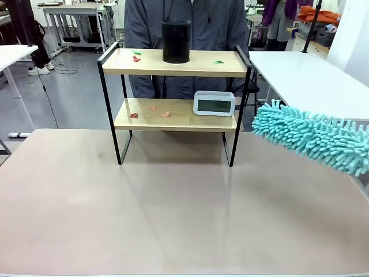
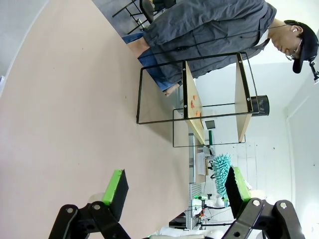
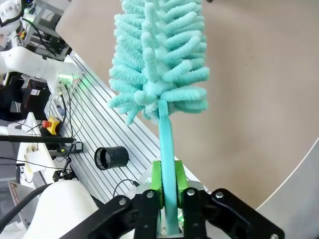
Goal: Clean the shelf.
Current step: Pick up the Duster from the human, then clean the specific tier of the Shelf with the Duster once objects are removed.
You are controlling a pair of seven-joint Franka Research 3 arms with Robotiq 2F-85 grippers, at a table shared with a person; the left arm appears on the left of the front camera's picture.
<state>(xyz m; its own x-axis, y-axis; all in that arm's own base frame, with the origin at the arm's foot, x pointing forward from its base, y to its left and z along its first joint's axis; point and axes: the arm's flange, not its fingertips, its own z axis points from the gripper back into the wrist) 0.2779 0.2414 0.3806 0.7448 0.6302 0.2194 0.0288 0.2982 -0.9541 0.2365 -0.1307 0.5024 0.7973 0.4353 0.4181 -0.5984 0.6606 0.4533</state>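
The shelf (image 1: 176,63) stands at the far middle of the beige table, with two wooden boards in a black frame. Red (image 1: 136,58) and green (image 1: 218,62) scraps lie on its top board. Orange scraps (image 1: 165,114) lie on the lower board. A fluffy teal duster (image 1: 311,135) hangs in from the right, its tip just right of the shelf and apart from it. My right gripper (image 3: 168,191) is shut on the duster's handle (image 3: 166,149). My left gripper (image 2: 177,191) is open and holds nothing, low over the table, with the shelf (image 2: 214,99) far ahead.
A black mesh cylinder (image 1: 176,40) stands on the top board and a white digital clock (image 1: 214,104) on the lower one. A person (image 1: 184,23) stands right behind the shelf. A white table (image 1: 305,75) lies at the back right. The beige table (image 1: 173,213) spreads in front.
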